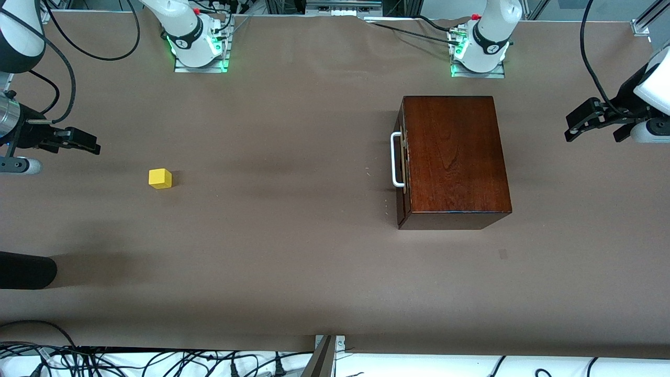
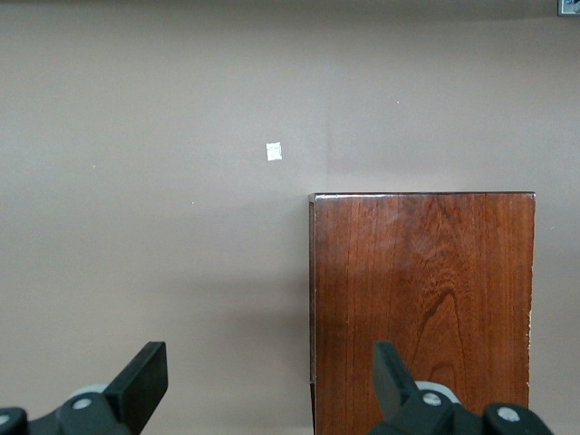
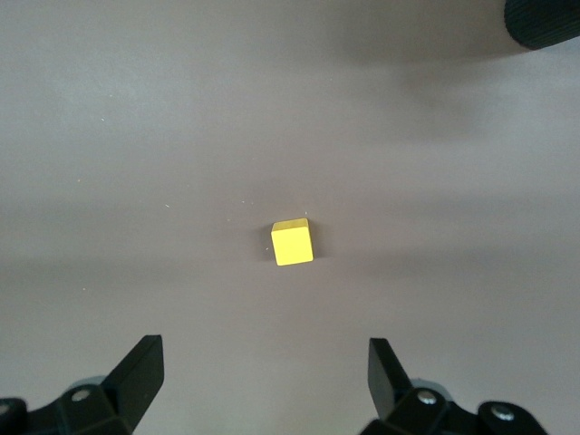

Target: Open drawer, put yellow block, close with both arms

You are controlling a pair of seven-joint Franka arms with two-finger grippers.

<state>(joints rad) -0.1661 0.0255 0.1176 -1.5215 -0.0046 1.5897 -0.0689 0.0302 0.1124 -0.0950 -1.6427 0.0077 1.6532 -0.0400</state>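
The dark reddish-brown wooden box (image 1: 453,159) stands toward the left arm's end of the table. Its drawer (image 1: 402,173) is shut, and the front with the white handle (image 1: 396,159) faces the right arm's end. The yellow block (image 1: 160,178) lies on the table toward the right arm's end. My right gripper (image 1: 89,144) hovers open and empty above the table beside the block, which shows in the right wrist view (image 3: 292,242) ahead of the gripper (image 3: 263,355). My left gripper (image 1: 594,137) hovers open and empty beside the box's back. The left wrist view shows the box top (image 2: 421,308) under the gripper (image 2: 269,361).
A black rounded object (image 1: 26,269) juts in at the table's edge at the right arm's end, nearer the front camera than the block; it also shows in the right wrist view (image 3: 544,23). A small white speck (image 2: 274,151) lies on the brown table cover (image 1: 293,251).
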